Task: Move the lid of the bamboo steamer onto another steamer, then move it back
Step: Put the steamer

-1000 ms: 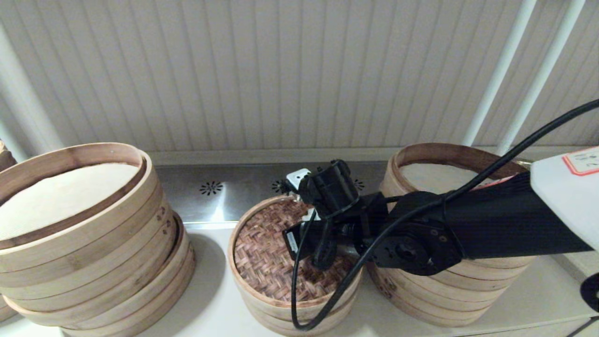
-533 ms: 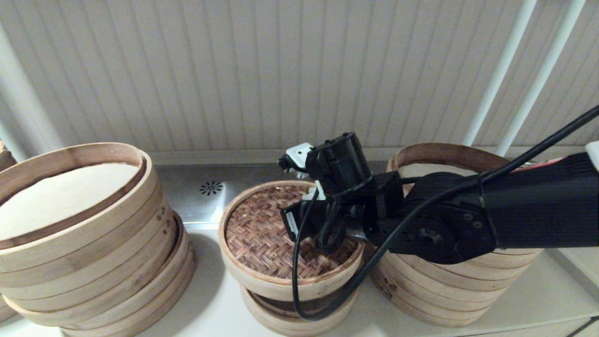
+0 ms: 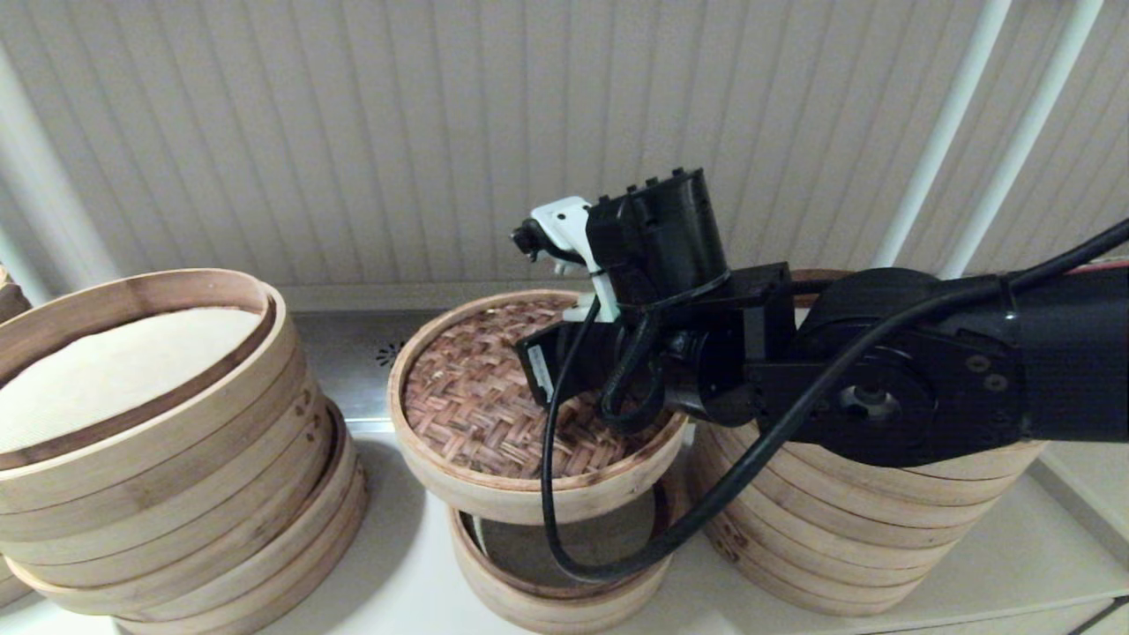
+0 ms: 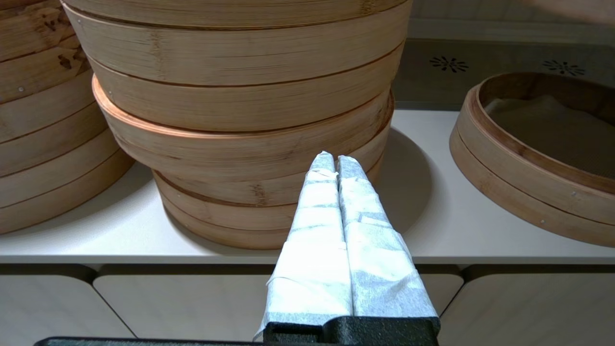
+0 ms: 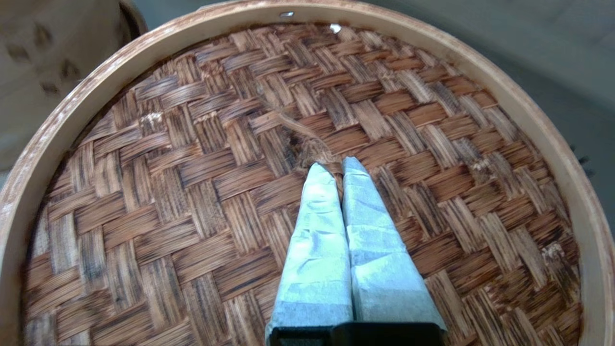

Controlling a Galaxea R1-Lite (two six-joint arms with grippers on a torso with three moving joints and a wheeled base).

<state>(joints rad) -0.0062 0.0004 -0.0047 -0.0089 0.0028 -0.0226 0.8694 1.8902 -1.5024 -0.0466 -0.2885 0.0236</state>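
Being held aloft by right gripper [image 5: 336, 168], jaws pinching centre knot: round brown woven bamboo steamer lid [image 3: 494, 410], above low basket [image 3: 564, 573]; left gripper [image 4: 335, 161] parked at 7 o'clock, jaws pressed together.

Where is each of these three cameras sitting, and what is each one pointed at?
Head: high on the robot, facing forward and down at the lid; the right arm shows.
Left wrist: behind the shut left gripper, low before the counter, facing a steamer stack.
Right wrist: behind the right gripper, shut on the lid's woven centre.
Shared: head and right wrist both show the lid; head and left wrist both show the small open steamer.
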